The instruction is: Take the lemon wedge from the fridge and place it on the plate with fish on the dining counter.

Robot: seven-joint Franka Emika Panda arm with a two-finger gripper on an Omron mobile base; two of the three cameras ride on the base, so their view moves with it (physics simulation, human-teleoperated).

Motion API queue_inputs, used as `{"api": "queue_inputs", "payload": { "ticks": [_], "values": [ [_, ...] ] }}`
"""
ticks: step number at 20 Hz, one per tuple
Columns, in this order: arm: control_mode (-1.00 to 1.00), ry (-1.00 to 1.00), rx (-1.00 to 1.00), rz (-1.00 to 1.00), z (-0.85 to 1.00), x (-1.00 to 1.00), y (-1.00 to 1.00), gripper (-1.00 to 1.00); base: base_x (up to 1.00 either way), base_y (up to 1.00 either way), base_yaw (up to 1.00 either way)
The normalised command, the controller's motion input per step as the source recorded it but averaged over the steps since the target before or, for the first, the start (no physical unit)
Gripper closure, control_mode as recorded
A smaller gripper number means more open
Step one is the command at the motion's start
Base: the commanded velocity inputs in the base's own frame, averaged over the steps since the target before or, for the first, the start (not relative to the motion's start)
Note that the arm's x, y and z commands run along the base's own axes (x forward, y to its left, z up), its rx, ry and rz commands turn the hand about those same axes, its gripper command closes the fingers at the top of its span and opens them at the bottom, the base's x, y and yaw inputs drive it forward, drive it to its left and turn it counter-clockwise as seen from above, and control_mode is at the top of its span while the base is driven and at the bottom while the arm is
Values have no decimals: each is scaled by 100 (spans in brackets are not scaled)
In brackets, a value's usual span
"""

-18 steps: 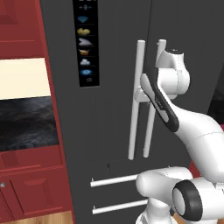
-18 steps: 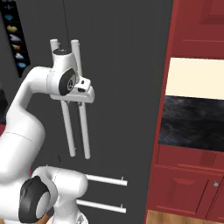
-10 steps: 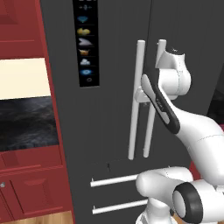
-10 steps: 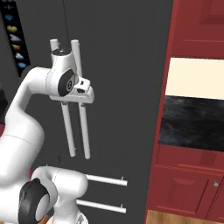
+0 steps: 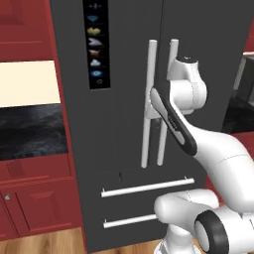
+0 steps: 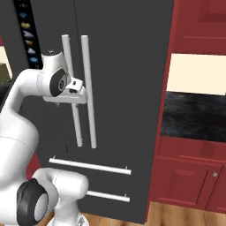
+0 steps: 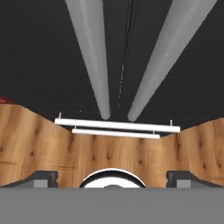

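Note:
The dark grey fridge point(image 5: 124, 99) point(image 6: 128, 66) stands with both doors shut, so the lemon wedge is hidden. Two long silver bar handles point(image 5: 149, 99) point(image 6: 89, 88) point(image 7: 94, 57) run down the seam between the doors. My hand hangs close in front of these handles at mid height and points down along the doors. My gripper point(image 7: 113, 177) is open with nothing between its fingertips point(image 7: 43, 177), which stand far apart. Below it are the two drawer handles point(image 7: 116, 124) point(image 5: 146, 187). The plate, the fish and the dining counter are out of view.
Red wall cabinets point(image 5: 34, 213) point(image 6: 190, 181) with a black top point(image 5: 30, 129) point(image 6: 194, 119) flank the fridge on both sides. An icon panel point(image 5: 95, 44) sits on the left door. Wooden floor point(image 7: 35, 140) lies below.

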Motion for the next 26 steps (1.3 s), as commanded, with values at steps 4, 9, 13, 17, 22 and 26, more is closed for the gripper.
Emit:
{"api": "queue_inputs", "payload": {
  "ticks": [4,9,13,17,22,26],
  "values": [
    [100,0,0,0,0,0,0,-100,-60,0,-2],
    [100,0,0,0,0,0,0,-100,-39,0,-4],
    [-100,-1,0,0,0,-4,0,-100,-14,0,-2],
    [-100,-8,0,0,3,-1,0,-100,0,0,0],
    [-100,-34,2,-3,35,64,6,-100,0,0,0],
    [-100,-26,5,-1,12,93,14,-100,0,0,0]
  ]
}}
